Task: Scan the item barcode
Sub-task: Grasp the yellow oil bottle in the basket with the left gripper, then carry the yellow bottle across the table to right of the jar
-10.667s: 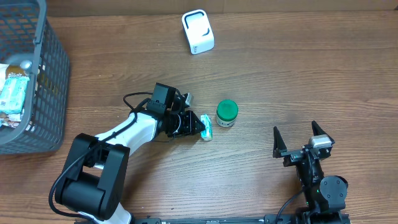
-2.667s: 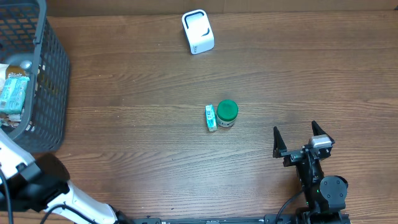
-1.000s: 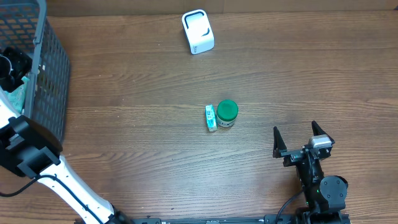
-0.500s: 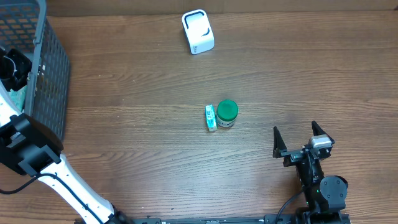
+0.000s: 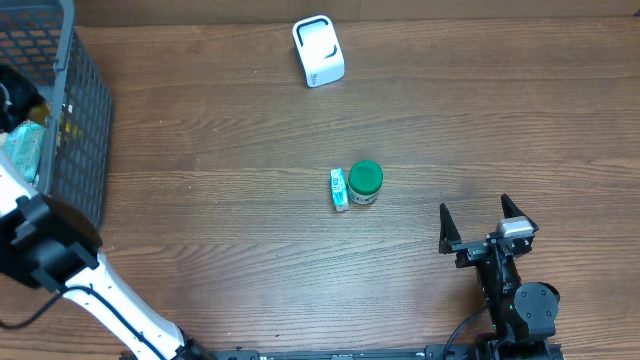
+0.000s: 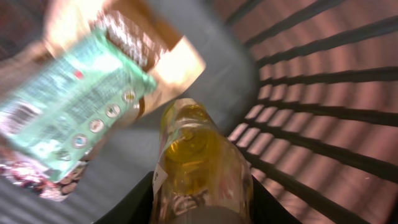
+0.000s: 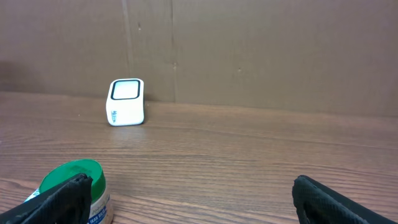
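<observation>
left gripper is down in the grey basket at the upper left of the overhead view, fingers clamped on either side of a yellow bottle, bottom centre of the left wrist view. a green packet lies just beside it. right gripper sits at the lower right, fingers spread wide with nothing between them. the white scanner stands at top centre, well apart from the bottle.

Yellow bottle: translucent, amber contents, partly labelled, clamped between the fingers of the left gripper inside the grey basket. Scanner: white box with a dark-framed window, upright at the table's far edge.
</observation>
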